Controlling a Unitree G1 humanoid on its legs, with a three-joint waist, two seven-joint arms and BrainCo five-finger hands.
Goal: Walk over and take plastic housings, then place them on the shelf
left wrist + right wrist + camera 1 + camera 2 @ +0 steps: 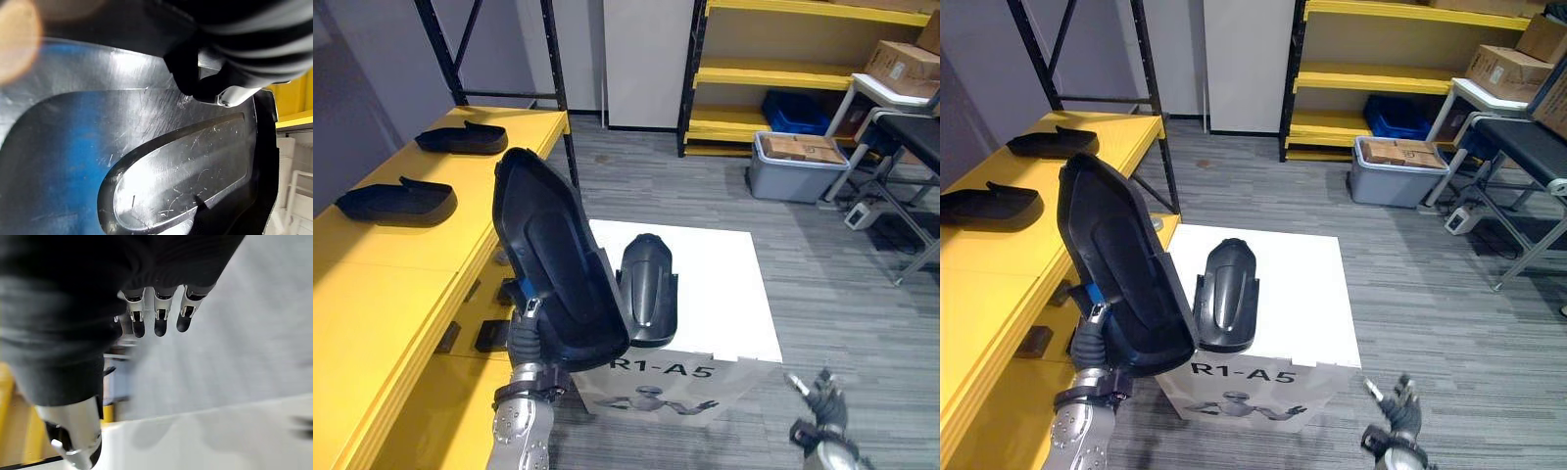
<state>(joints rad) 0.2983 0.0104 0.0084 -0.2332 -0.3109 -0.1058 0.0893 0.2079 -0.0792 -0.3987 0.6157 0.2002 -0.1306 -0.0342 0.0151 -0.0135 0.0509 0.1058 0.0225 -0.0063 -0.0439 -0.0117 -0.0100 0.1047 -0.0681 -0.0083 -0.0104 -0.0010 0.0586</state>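
Yellow shelf (401, 264) runs down the left, and the left hand (527, 338) has its fingers clamped on the bottom end of a big black plastic housing (558, 255), long axis nearly upright, top leaning shelf-ward. Left wrist view catches its scratched, glossy inside up close. Down low the right hand (820, 399) hangs, fingers loose.

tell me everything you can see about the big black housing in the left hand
The large black plastic housing is a long, glossy shell with a rounded top, a raised rim and an elongated oval panel in its hollow, finely scratched inner face. It stands nearly upright in the air, gripped at its lower end by the left hand, between the yellow shelf and the white box; only the hand visibly touches it.
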